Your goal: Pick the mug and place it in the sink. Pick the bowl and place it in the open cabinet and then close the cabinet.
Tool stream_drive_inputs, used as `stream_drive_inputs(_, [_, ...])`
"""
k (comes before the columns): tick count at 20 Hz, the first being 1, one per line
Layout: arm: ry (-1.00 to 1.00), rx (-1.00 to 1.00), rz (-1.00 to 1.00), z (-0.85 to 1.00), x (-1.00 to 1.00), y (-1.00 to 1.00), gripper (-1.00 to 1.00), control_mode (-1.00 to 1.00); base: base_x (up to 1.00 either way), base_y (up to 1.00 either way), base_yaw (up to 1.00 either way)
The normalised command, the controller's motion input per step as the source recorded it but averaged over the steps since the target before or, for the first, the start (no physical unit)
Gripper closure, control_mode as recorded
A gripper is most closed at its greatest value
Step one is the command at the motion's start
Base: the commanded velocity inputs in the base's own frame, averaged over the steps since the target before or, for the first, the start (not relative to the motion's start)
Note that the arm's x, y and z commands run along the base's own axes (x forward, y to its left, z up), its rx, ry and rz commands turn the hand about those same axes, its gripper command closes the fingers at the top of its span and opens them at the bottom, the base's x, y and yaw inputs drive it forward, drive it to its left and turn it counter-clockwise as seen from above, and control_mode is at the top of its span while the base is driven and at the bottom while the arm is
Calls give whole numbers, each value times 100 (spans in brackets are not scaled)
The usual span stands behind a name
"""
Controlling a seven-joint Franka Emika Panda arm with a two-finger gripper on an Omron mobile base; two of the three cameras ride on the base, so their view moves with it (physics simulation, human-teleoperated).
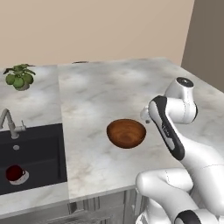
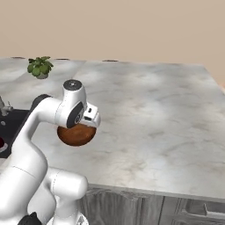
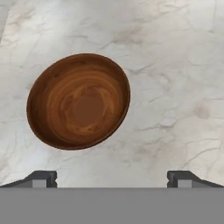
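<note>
mug: small dark red rounded mug with whitish part (image 1: 15,173) is already lying in the large black rectangular sink (image 1: 39,148), at 8 o'clock of the left base view; that half is looking done.
bowl: wide shallow glossy brown wood-look bowl (image 3: 78,100) is sitting upright on the grey marble bench (image 3: 175,87), at about 10 o'clock of the hand view, untouched.
hand: two-finger hand (image 3: 112,179) is hovering over the bench with tips spread wide, gripping nothing; bowl is lying off-centre between them.
step: judging it is lining up for the bowl pick.
risk 1: descending off-centre, a tip could be hitting the rim and tipping or shoving the bowl.
risk 2: glossy curved wall, thin rim pinch could be slipping during lift.
cabinet: visible under the bench, door state unknown.
</note>
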Motion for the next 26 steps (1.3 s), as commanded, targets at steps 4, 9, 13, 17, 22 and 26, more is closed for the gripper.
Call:
stream_drive_inputs(4, [2, 1, -3, -8, 1, 8, -100, -100, 0, 0, 0])
stream_drive_inputs(9, [0, 0, -8, -1, 0, 0, -100, -100, 0, 0, 0])
stream_drive_inputs(13, [9, 1, -13, -7, 8, 0, -100, -100, 0, 0, 0])
stream_drive_inputs(17, [10, 6, -11, -21, 1, 0, -100, -100, 0, 0, 0])
stream_drive_inputs(22, [7, 10, -5, -38, 0, 0, -100, -100, 0, 0, 0])
stream_drive_inputs(26, [4, 12, -1, -33, 0, 0, -100, -100, 0, 0, 0])
